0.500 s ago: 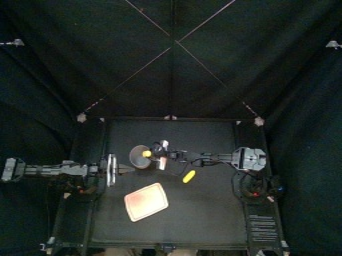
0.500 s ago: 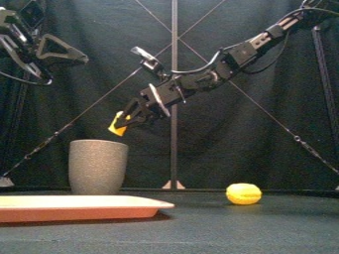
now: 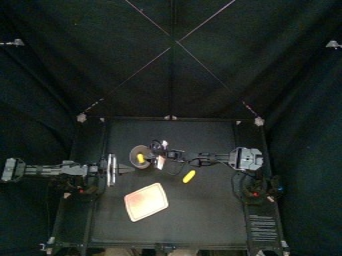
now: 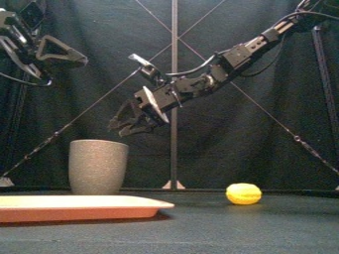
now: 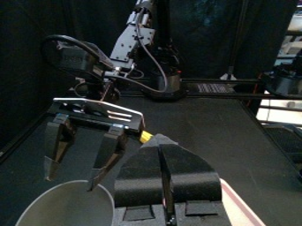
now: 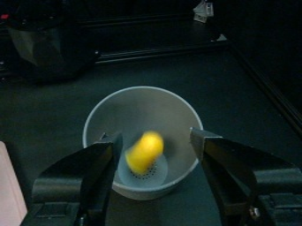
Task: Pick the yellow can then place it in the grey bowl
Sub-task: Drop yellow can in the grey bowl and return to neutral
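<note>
1. The right end effector (image 4: 126,125), jaws spread, hangs just over the grey bowl (image 4: 98,166), blocking its mouth from above.
2. The pink tray (image 4: 79,206) lies before the bowl.
3. Between the bowl and the round yellow toy (image 4: 241,193), the table (image 4: 199,223) lies bare.
</note>
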Motion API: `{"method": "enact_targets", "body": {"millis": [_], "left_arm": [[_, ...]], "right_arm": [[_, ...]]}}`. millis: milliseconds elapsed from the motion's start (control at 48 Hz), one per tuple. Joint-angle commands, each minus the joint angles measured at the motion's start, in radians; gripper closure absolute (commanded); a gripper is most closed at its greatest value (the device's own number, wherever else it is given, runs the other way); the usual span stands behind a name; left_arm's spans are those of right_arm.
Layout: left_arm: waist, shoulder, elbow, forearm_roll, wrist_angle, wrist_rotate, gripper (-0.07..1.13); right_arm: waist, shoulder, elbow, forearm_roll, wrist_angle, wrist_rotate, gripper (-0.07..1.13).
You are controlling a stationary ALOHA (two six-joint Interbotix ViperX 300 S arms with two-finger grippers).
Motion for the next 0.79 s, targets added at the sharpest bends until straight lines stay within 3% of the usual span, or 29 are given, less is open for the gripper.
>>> {"method": "enact_targets", "body": {"millis": [21, 312, 583, 792], "left_arm": [[0.008, 0.005, -0.012, 0.000, -0.006, 0.002, 1.08], [0.012, 0.005, -0.006, 0.003, -0.003, 0.002, 1.08], [0.015, 0.006, -0.006, 0.003, -0.009, 0.002, 1.08], [0.015, 0.006, -0.003, 0.003, -0.009, 0.002, 1.08]], "right_arm": [[-0.003, -0.048, -0.002, 0.003, -0.021, -0.002, 0.11], [0.003, -0.258, 0.253, 0.003, -0.141, 0.000, 0.10], [0.051, -0.514, 0.601, 0.044, -0.339, 0.000, 0.10], [0.103, -0.692, 0.770, 0.052, -0.423, -0.002, 0.10]]}}
